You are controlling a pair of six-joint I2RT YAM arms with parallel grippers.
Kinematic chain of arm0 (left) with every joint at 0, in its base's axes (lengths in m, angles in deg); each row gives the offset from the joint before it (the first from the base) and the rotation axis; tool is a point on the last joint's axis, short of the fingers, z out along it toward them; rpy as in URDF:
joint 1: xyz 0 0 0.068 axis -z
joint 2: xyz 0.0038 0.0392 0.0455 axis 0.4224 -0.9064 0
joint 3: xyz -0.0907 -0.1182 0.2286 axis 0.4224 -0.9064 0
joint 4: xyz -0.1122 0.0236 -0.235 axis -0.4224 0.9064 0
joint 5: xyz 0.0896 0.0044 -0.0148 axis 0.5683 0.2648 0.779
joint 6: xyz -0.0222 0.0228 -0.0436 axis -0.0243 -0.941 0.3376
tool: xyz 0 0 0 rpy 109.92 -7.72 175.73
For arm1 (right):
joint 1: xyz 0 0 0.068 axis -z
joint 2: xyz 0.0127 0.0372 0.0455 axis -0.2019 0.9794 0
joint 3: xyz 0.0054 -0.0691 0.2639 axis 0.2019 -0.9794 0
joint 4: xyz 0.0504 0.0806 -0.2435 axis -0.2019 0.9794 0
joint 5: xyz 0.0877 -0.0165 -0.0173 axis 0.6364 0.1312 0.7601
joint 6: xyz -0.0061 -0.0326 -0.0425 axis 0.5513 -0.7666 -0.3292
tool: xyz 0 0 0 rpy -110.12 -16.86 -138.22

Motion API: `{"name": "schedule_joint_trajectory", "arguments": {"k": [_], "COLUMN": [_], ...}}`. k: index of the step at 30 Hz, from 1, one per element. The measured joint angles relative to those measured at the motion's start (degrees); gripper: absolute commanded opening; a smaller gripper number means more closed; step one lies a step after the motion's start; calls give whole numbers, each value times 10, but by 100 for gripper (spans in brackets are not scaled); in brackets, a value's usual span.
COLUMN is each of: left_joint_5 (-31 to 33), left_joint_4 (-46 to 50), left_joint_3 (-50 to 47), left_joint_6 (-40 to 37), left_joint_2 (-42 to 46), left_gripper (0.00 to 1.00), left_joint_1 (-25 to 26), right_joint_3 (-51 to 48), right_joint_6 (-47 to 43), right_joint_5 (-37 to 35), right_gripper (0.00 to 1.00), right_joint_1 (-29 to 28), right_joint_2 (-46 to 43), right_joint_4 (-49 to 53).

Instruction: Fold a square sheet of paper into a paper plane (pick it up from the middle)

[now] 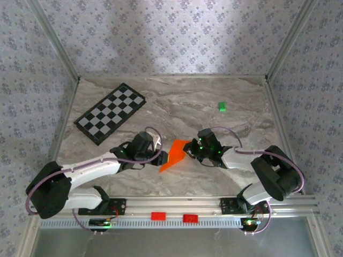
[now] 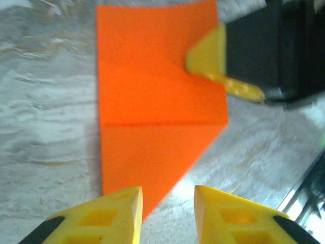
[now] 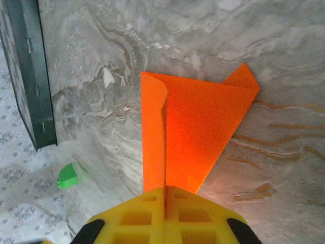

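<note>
Right gripper [image 3: 165, 197] pinched the orange sheet [image 3: 198, 127] at its three o'clock edge; left gripper [image 2: 167, 197], jaws spread, needed to press the crease squarely.

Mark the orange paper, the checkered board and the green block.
orange paper [image 1: 175, 153], top external view, middle of the folded sheet.
checkered board [image 1: 111, 112], top external view, centre of its squares.
green block [image 1: 222, 107], top external view, its top face.

Top external is overlooking the whole desk [image 1: 203, 179] from above its near edge. Wrist cameras are facing each other, close behind left tool [image 2: 167, 195] and right tool [image 3: 165, 192], sharing the orange sheet [image 2: 157, 76].
</note>
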Motion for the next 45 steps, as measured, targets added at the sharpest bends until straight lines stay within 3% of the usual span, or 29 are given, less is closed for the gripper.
{"name": "schedule_joint_trajectory", "arguments": {"k": [9, 21, 27, 37, 45], "left_joint_5": [149, 288, 309, 338, 355], "left_joint_4": [46, 106, 120, 131, 135], "left_joint_3": [25, 116, 118, 130, 132], "left_joint_6": [-88, -162, -179, -192, -194], "left_joint_2": [-56, -170, -189, -212, -219], "left_gripper": [46, 47, 41, 22, 22], "left_joint_1": [127, 183, 192, 207, 214], "right_joint_3": [0, 0, 0, 0, 0], "right_joint_6": [17, 22, 23, 23, 23], "right_joint_5": [-6, -6, -6, -5, -5], "right_gripper": [0, 0, 0, 0, 0], "right_joint_1": [-2, -2, -1, -1, -1], "right_joint_2": [0, 0, 0, 0, 0], "right_joint_4": [0, 0, 0, 0, -1]}}
